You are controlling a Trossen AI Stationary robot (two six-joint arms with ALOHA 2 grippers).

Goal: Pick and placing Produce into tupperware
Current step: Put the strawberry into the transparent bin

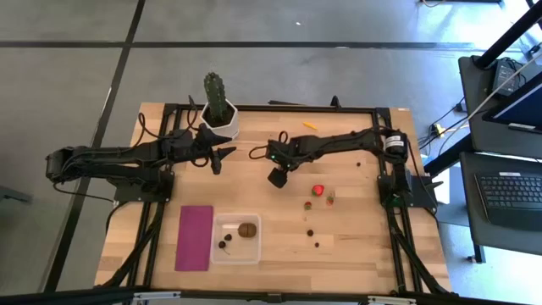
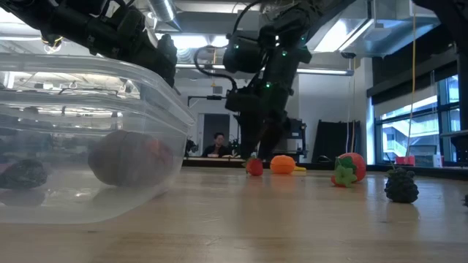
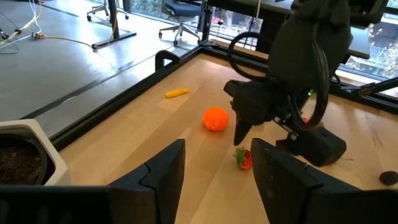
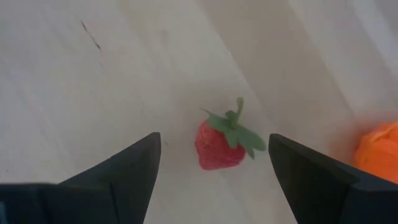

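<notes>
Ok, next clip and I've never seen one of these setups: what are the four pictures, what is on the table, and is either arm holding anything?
Two dark robot arms work at a wooden table. One picture looks straight down, one sits at table height, and one camera rides on each wrist.

On the table are a clear tub holding a kiwi and dark berries, a magenta mat, a potted cactus, an orange, a thin yellow piece, strawberries and loose berries.

The right gripper hangs open over one strawberry, fingers on either side, not touching it. The left gripper waits near the cactus, fingers apart and empty. Neither arm holds anything.
</notes>
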